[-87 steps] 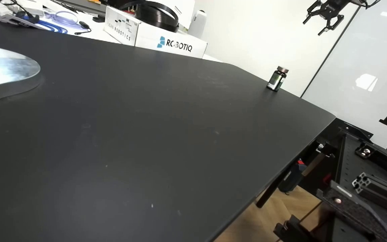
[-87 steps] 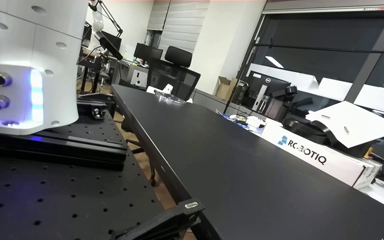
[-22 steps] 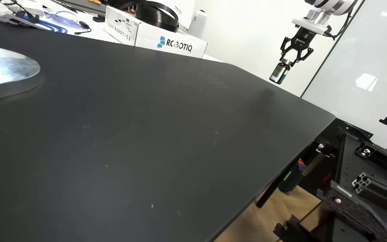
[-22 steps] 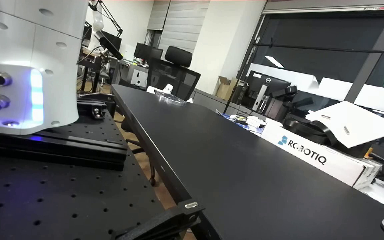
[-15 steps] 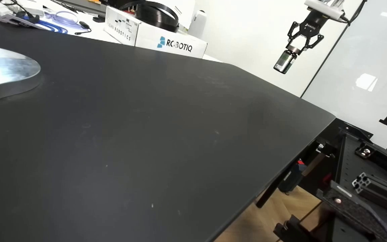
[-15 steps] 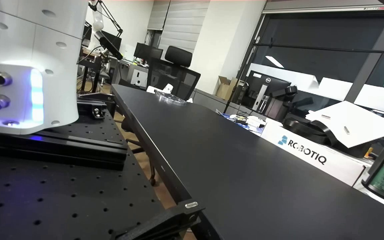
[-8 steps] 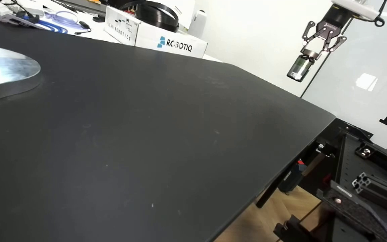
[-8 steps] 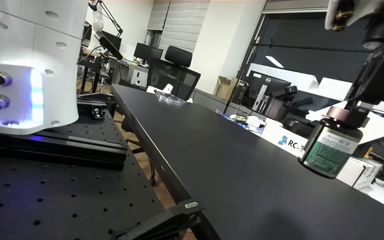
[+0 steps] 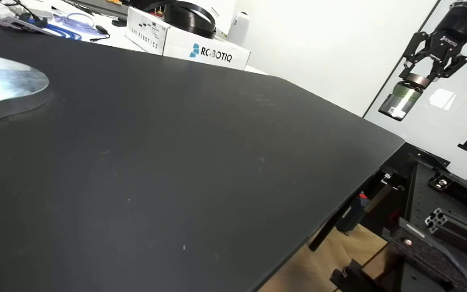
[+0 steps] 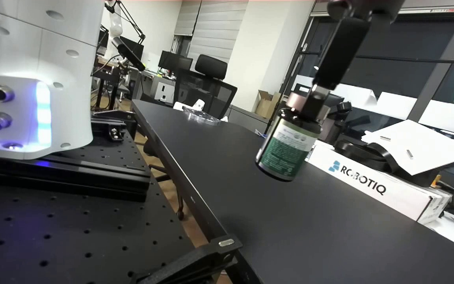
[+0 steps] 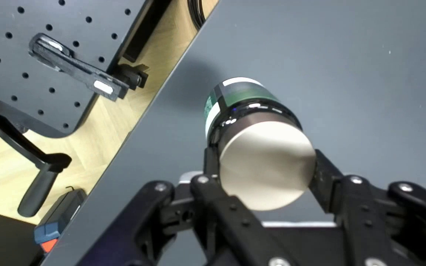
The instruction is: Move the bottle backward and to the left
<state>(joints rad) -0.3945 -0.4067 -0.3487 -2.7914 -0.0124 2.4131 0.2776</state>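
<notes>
The bottle, dark with a green and white label and a metallic brown cap, hangs in the air in both exterior views [image 9: 401,100] [image 10: 288,152]. My gripper [image 9: 417,79] is shut on its cap, one finger against either side. Bottle and gripper lean together, with the bottle's base pointing down and a little sideways. From the wrist view, the round cap top [image 11: 268,166] fills the space between the fingers [image 11: 211,162], and the label shows beyond it. Beneath lies the black tabletop [image 10: 290,236]; the bottle is apart from it, with a soft shadow near the table edge.
A white box with blue and black lettering [image 9: 209,52] stands along the table's side. A shiny clear plate [image 9: 10,81] lies at one end. The perforated black base [image 10: 85,232], a clamp [image 11: 76,70] and the white robot base [image 10: 38,98] border the table's edge.
Earlier the bottle stood on the table under the open gripper. The gripper closed on its cap and lifted it. Over the last second both came nearer to the cameras and towards the robot's base.
</notes>
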